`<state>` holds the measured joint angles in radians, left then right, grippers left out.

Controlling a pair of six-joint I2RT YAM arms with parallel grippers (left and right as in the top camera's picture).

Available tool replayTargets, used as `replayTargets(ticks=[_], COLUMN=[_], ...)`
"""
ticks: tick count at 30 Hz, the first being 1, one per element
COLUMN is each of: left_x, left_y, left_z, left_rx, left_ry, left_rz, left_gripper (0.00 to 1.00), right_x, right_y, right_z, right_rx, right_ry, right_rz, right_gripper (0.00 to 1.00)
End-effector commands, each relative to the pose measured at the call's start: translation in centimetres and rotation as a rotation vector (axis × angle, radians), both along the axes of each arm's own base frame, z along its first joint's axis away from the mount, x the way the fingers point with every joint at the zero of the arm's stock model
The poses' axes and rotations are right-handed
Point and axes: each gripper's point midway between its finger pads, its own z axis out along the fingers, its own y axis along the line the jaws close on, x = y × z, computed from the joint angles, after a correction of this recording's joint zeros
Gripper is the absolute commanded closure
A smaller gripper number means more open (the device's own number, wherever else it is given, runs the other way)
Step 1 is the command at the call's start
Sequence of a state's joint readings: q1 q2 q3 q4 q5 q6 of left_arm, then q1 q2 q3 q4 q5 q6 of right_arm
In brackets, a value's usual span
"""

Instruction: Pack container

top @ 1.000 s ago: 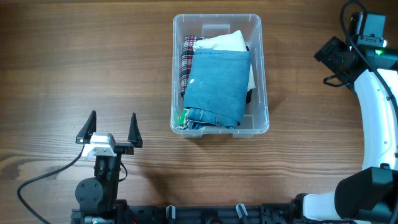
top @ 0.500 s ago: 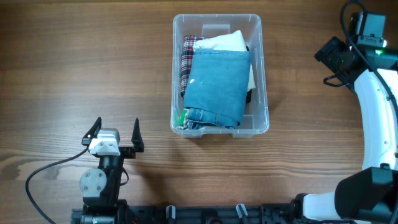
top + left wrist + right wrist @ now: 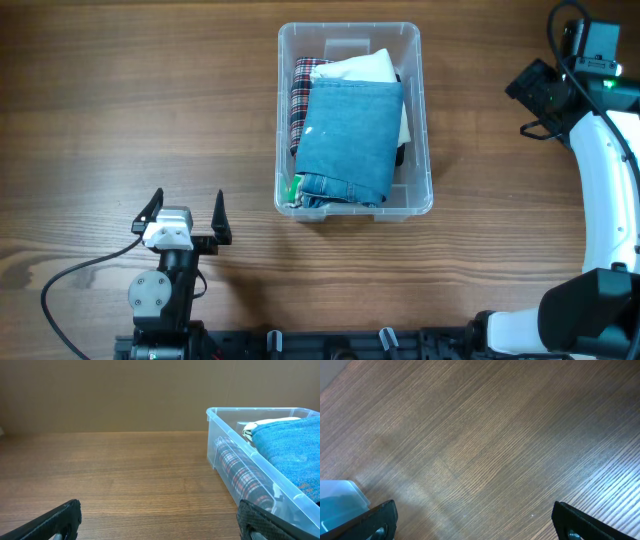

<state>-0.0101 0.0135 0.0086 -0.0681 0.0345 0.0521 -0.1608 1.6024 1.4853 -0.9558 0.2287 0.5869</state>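
The left hand (image 3: 185,212) hovers near the front edge of the counter (image 3: 120,100), fingers spread wide and empty. The container (image 3: 348,29) stands mid-counter, folded jeans (image 3: 350,140) on top. Far right, the right arm (image 3: 610,180) reaches back, with the right hand (image 3: 476,519) spread wide and empty.

In the container (image 3: 420,60), folded jeans (image 3: 348,140) cover most of what lies beneath. A plaid cloth (image 3: 301,100), a white cloth (image 3: 355,68), something black (image 3: 400,155) and something green (image 3: 296,188) show only as edges, the last two too little to identify. The left wrist view cuts the container off at its right and bottom edges, each wrist view shows only dark fingertips (image 3: 60,519) in its bottom corners, and overhead the right arm (image 3: 605,170) runs off the right edge.
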Motion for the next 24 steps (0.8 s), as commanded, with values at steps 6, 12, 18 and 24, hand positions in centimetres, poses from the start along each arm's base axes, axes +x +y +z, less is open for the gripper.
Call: replayTargets(ticks=[6, 12, 18, 24], left_x=[0.0, 0.0, 0.0, 0.0], left_y=[0.2, 0.2, 0.2, 0.2], left_z=[-0.1, -0.1, -0.1, -0.1], left_rx=[0.021, 0.021, 0.021, 0.021], left_ry=[0.000, 0.000, 0.000, 0.000], left_rz=[0.009, 0.009, 0.009, 0.009], left_gripper=[0.00, 0.00, 0.00, 0.00], right_x=[-0.1, -4.2, -11.8, -18.0], right_y=[0.1, 2.6, 4.6, 3.7], right_z=[0.8, 7.8, 9.1, 9.3], right_rx=[0.005, -0.027, -0.048, -0.116], right_ry=[-0.028, -0.284, -0.416, -0.514], right_rz=[-0.012, 0.040, 0.089, 0.032], right_gripper=[0.00, 0.00, 0.00, 0.00])
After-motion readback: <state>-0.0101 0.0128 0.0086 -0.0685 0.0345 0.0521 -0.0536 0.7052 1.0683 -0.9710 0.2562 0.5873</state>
